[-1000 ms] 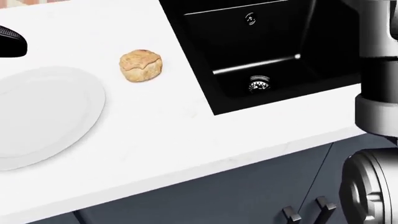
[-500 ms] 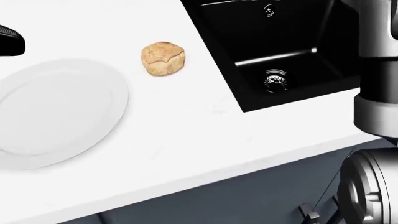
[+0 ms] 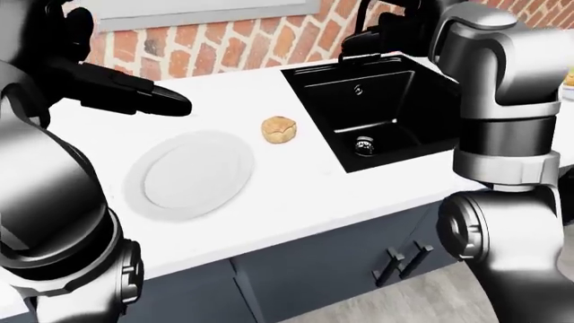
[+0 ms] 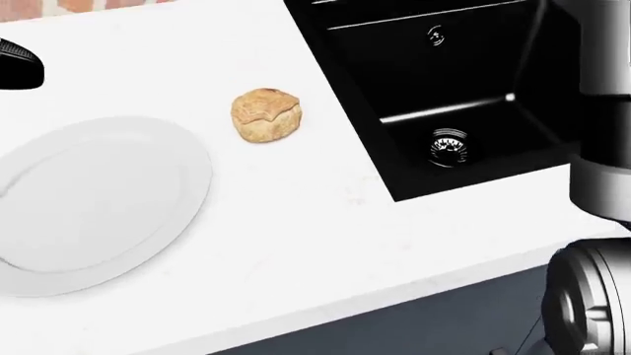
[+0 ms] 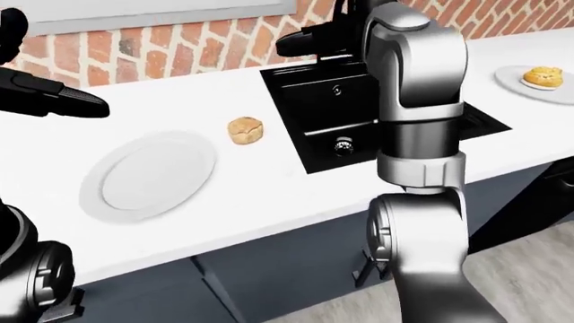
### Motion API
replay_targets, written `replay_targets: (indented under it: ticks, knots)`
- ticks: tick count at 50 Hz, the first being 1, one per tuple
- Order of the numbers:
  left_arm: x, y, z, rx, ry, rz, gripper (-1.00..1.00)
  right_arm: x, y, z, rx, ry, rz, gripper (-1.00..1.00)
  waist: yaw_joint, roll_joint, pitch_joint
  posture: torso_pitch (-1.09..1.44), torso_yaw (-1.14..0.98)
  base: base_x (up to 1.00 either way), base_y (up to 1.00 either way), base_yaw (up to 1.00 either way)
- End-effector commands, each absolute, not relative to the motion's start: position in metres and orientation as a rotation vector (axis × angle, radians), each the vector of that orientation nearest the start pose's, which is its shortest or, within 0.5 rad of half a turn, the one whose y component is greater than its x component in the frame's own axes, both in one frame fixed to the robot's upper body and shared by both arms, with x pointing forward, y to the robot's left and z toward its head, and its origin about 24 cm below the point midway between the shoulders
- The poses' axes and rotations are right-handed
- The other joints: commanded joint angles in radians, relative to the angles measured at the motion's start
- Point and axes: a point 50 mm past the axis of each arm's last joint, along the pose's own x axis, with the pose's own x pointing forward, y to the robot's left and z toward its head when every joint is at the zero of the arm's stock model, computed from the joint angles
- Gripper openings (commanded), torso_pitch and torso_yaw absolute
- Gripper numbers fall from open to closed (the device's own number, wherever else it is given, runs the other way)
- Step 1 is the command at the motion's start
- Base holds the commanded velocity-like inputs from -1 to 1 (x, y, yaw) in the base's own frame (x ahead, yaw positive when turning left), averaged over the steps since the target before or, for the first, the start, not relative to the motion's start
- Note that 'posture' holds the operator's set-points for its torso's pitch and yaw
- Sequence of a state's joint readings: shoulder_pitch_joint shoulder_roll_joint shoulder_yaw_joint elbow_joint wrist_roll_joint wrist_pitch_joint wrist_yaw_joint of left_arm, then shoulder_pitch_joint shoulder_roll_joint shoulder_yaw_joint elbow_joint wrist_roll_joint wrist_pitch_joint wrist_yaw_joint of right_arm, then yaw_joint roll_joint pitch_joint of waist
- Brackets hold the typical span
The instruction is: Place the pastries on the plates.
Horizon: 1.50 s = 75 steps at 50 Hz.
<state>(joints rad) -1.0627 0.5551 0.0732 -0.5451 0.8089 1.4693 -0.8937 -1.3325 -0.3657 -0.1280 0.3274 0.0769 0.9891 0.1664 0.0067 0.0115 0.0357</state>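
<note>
A round golden pastry (image 4: 266, 115) lies on the white counter between an empty white plate (image 4: 94, 200) on its left and the black sink on its right. My left hand (image 3: 163, 102) hovers open above the counter, up and left of the plate, with nothing in it. My right hand (image 5: 301, 44) is raised over the sink's top edge, dark against the brick wall, fingers spread and empty. Far right in the right-eye view, a second plate (image 5: 558, 92) carries another pastry (image 5: 544, 76).
The black sink (image 4: 444, 81) with its drain (image 4: 449, 146) is sunk into the counter just right of the pastry. My right arm (image 5: 412, 87) stands tall over the sink. A brick wall (image 3: 224, 40) backs the counter, and dark cabinet doors with handles (image 3: 404, 259) lie below its edge.
The whole head view has shifted right and then down, so the camera moved. The pastry and plate keep their places on the counter. Nothing was picked up.
</note>
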Motion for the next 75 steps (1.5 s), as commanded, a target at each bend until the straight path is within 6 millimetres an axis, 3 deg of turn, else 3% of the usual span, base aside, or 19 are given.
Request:
replay_targets:
  ticks: [1, 16, 22, 24, 25, 26, 28, 35, 37, 39, 49, 50, 51, 52, 62, 63, 68, 69, 75]
  knots:
    - [0.2458, 0.2124, 0.3567, 0.453, -0.171, 0.198, 1.00, 0.3663, -0.1550, 0.3629, -0.144, -0.122, 0.118, 1.00, 0.000, -0.001, -0.020, 0.00, 0.00, 0.00, 0.00, 0.30]
    - [0.2435, 0.2120, 0.3603, 0.456, -0.172, 0.197, 1.00, 0.3659, -0.1540, 0.3632, -0.143, -0.119, 0.121, 1.00, -0.007, 0.036, -0.016, 0.00, 0.00, 0.00, 0.00, 0.31]
    - [0.2461, 0.2121, 0.3558, 0.456, -0.171, 0.196, 1.00, 0.3667, -0.1550, 0.3601, -0.142, -0.118, 0.120, 1.00, -0.007, -0.007, -0.006, 0.00, 0.00, 0.00, 0.00, 0.31]
    - [0.2459, 0.2121, 0.3556, 0.456, -0.170, 0.196, 1.00, 0.3666, -0.1553, 0.3604, -0.142, -0.117, 0.119, 1.00, -0.004, -0.050, -0.011, 0.00, 0.00, 0.00, 0.00, 0.30]
    - [0.2459, 0.2120, 0.3556, 0.456, -0.170, 0.196, 1.00, 0.3663, -0.1552, 0.3608, -0.142, -0.117, 0.119, 1.00, -0.003, -0.089, -0.021, 0.00, 0.00, 0.00, 0.00, 0.30]
    - [0.2456, 0.2120, 0.3557, 0.455, -0.171, 0.196, 1.00, 0.3663, -0.1553, 0.3608, -0.142, -0.118, 0.119, 1.00, -0.010, -0.039, -0.008, 0.00, 0.00, 0.00, 0.00, 0.31]
    - [0.2453, 0.2120, 0.3561, 0.453, -0.171, 0.196, 1.00, 0.3660, -0.1550, 0.3616, -0.142, -0.118, 0.119, 1.00, -0.003, -0.064, -0.012, 0.00, 0.00, 0.00, 0.00, 0.31]
    - [0.2457, 0.2122, 0.3549, 0.452, -0.172, 0.196, 1.00, 0.3659, -0.1548, 0.3622, -0.143, -0.119, 0.117, 1.00, 0.002, -0.012, -0.008, 0.00, 0.00, 0.00, 0.00, 0.31]
    - [0.2463, 0.2124, 0.3547, 0.452, -0.172, 0.196, 1.00, 0.3661, -0.1544, 0.3622, -0.144, -0.118, 0.118, 1.00, -0.004, 0.019, -0.012, 0.00, 0.00, 0.00, 0.00, 0.30]
    - [0.2466, 0.2126, 0.3544, 0.452, -0.172, 0.196, 1.00, 0.3663, -0.1545, 0.3617, -0.144, -0.118, 0.118, 1.00, -0.012, 0.077, -0.027, 0.00, 0.00, 0.00, 0.00, 0.31]
    - [0.2441, 0.2123, 0.3579, 0.454, -0.172, 0.195, 1.00, 0.3665, -0.1539, 0.3616, -0.148, -0.109, 0.117, 1.00, -0.023, 0.009, -0.014, 0.00, 0.00, 0.00, 0.03, 0.28]
    - [0.2438, 0.2122, 0.3584, 0.453, -0.172, 0.195, 1.00, 0.3669, -0.1537, 0.3606, -0.149, -0.105, 0.121, 1.00, -0.012, -0.027, -0.010, 0.00, 0.00, 0.00, 0.08, 0.00]
    - [0.2436, 0.2122, 0.3587, 0.453, -0.172, 0.196, 1.00, 0.3673, -0.1541, 0.3601, -0.151, -0.102, 0.119, 1.00, -0.003, -0.048, 0.013, 0.00, 0.00, 0.00, 0.00, 0.00]
    - [0.2434, 0.2122, 0.3589, 0.454, -0.171, 0.196, 1.00, 0.3677, -0.1549, 0.3594, -0.152, -0.101, 0.117, 1.00, 0.009, -0.064, 0.015, 0.00, 0.00, 0.00, 0.00, 0.00]
    - [0.2464, 0.2127, 0.3565, 0.450, -0.169, 0.201, 1.00, 0.3677, -0.1559, 0.3598, -0.152, -0.104, 0.109, 1.00, 0.000, -0.011, 0.008, 0.00, 0.00, 0.00, 0.00, 0.00]
    - [0.2466, 0.2126, 0.3561, 0.451, -0.170, 0.201, 1.00, 0.3675, -0.1558, 0.3599, -0.150, -0.108, 0.112, 1.00, 0.001, -0.005, -0.021, 0.00, 0.00, 0.00, 0.00, 0.12]
    - [0.2482, 0.2130, 0.3543, 0.449, -0.171, 0.200, 1.00, 0.3677, -0.1554, 0.3607, -0.152, -0.105, 0.109, 1.00, -0.008, 0.015, -0.027, 0.00, 0.00, 0.00, 0.00, 0.15]
    - [0.2483, 0.2132, 0.3547, 0.445, -0.171, 0.200, 1.00, 0.3681, -0.1553, 0.3597, -0.155, -0.099, 0.110, 1.00, -0.014, 0.012, -0.001, 0.00, 0.00, 0.00, 0.00, 0.00]
    - [0.2471, 0.2130, 0.3563, 0.454, -0.172, 0.204, 1.00, 0.3681, -0.1557, 0.3586, -0.158, -0.096, 0.108, 1.00, -0.012, -0.005, -0.001, 0.00, 0.00, 0.00, 0.00, 0.00]
